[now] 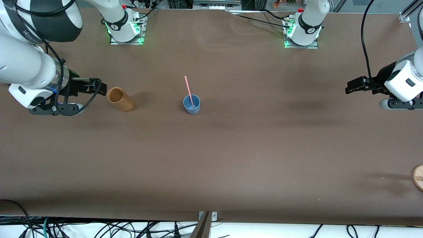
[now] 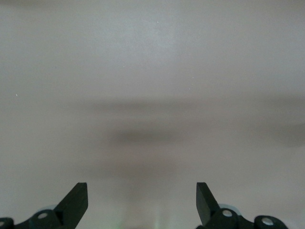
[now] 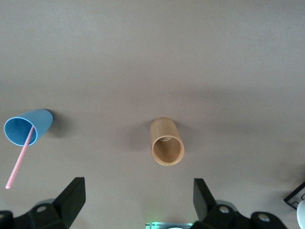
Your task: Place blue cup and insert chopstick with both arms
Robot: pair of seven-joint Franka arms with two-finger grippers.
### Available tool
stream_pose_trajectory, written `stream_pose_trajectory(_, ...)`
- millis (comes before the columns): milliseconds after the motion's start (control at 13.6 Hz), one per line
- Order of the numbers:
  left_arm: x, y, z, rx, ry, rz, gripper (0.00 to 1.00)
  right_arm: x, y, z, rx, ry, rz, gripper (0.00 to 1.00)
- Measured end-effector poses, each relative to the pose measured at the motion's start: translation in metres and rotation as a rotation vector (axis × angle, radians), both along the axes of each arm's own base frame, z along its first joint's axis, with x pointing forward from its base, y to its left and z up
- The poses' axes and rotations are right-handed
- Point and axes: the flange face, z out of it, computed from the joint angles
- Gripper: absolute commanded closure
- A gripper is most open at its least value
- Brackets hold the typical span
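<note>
The blue cup (image 1: 191,105) stands upright near the middle of the table. The pink chopstick (image 1: 188,89) stands in it, leaning on the rim. Both also show in the right wrist view, the cup (image 3: 26,128) and the chopstick (image 3: 20,160). My right gripper (image 1: 100,88) is open and empty, up over the table toward the right arm's end, close to the brown cup; its jaws stand wide apart in the right wrist view (image 3: 138,185). My left gripper (image 1: 351,86) is open and empty over bare table at the left arm's end, and the left wrist view (image 2: 142,188) shows only table.
A taller tan-brown wooden cup (image 1: 120,99) stands upright between the blue cup and the right gripper; it also shows in the right wrist view (image 3: 167,142). A round wooden piece (image 1: 419,177) lies at the table's edge at the left arm's end, nearer to the front camera.
</note>
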Motion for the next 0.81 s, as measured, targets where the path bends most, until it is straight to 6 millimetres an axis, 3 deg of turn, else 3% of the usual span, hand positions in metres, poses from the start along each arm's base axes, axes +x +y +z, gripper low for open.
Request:
stream_pose_trajectory(295,0.000,0.001,-0.001,0.000,0.002,0.001,0.00,-0.019,-0.056,-0.009,0.026,0.006,-0.005,0.00)
stream_pose_trajectory(590,0.001,0.001,-0.002,0.000,0.003,0.002,0.00,-0.054,-0.074,-0.010,0.013,-0.082,-0.016,0.00)
stream_pose_trajectory(811,0.001,0.001,-0.002,0.000,0.003,0.002,0.00,-0.059,-0.080,0.000,0.012,-0.116,-0.024,0.00)
